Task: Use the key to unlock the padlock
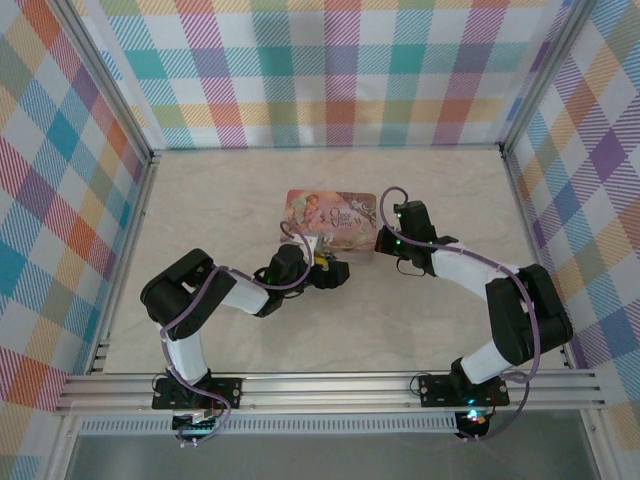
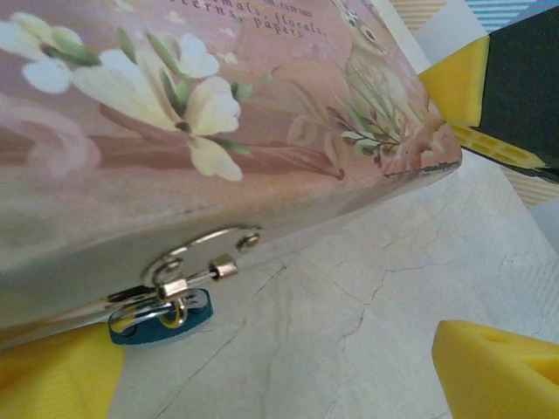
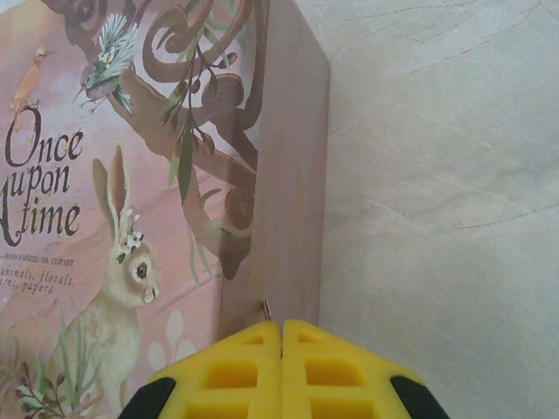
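Tin (image 1: 330, 212): middle of tabletop (image 1: 200, 220).
Padlock (image 2: 177, 292): hangs at clasp on tin's near wall.
Left gripper (image 2: 271, 375): jaws wide apart, holding nothing, near padlock.
Right gripper (image 3: 281, 349): jaws pressed together, at tin's right wall.

You have open bench (image 1: 220, 200) to the left of the tin (image 1: 330, 213), more behind it up to the back wall (image 1: 330, 90), and the right arm on its right. The near side is crowded. The left tool (image 1: 330, 268) sits just in front of the tin's front wall, its fingers (image 2: 498, 371) spread wide with bare bench between them. A metal clasp (image 2: 196, 262) juts from that wall, with a small teal piece (image 2: 162, 319) hanging under it. The right tool (image 1: 385, 240), fingers pressed together, stands against the tin's right near corner and blocks that side. Checked side walls (image 1: 60, 200) and the near frame rail (image 1: 330, 385) hem you in.
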`<state>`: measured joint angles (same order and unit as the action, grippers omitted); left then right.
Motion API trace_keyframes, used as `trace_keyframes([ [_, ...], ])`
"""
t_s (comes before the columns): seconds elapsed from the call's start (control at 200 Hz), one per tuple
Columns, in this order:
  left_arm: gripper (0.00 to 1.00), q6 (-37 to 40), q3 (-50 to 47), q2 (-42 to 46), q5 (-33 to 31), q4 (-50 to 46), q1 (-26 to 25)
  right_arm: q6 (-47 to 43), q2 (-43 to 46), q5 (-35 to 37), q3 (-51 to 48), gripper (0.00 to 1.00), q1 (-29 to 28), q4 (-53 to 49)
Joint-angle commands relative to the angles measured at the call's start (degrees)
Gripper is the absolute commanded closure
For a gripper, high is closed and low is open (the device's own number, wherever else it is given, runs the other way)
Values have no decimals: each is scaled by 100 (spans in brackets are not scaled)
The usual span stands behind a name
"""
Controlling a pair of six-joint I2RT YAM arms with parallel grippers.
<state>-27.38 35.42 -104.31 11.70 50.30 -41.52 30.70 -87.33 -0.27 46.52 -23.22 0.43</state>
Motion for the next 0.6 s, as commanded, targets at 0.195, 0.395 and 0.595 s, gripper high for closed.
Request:
trace_keyframes([
  [0.195,18,75,71,-124,447,974,-58,33,-79,-162,59,100,-63,133],
  [0.395,23,-70,-42,-142,534,1156,-57,24,-69,-165,78,100,-65,105],
  [0.595,15,-179,-122,-98,-144,978,-1,4,-29,-167,78,100,-68,74],
])
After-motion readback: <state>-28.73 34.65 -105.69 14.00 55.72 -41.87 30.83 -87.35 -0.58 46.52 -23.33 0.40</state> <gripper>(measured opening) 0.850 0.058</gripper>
